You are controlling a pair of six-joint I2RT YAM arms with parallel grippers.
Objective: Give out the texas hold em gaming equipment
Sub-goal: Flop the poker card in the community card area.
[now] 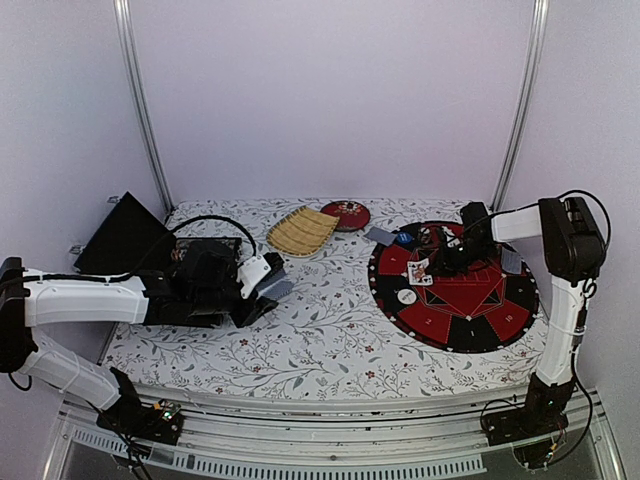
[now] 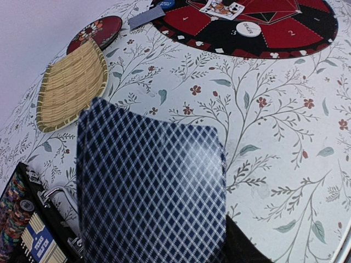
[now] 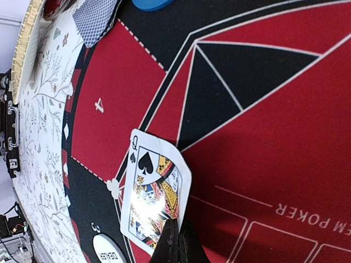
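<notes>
My left gripper is shut on the card deck. The deck's grey-blue checked back fills the left wrist view and hides the jaws, apart from one dark finger. Poker chips sit in rows in the black case beside it. On the round red-and-black poker mat, my right gripper is shut on the edge of a queen of spades card, which tilts up off the felt. The white button lies just beside it. A face-down card and a blue chip lie at the mat's far-left rim.
A woven bamboo tray and a round red lacquer dish stand at the back centre of the floral tablecloth. Another face-down card lies on the mat's right side. The case's open black lid stands at the far left.
</notes>
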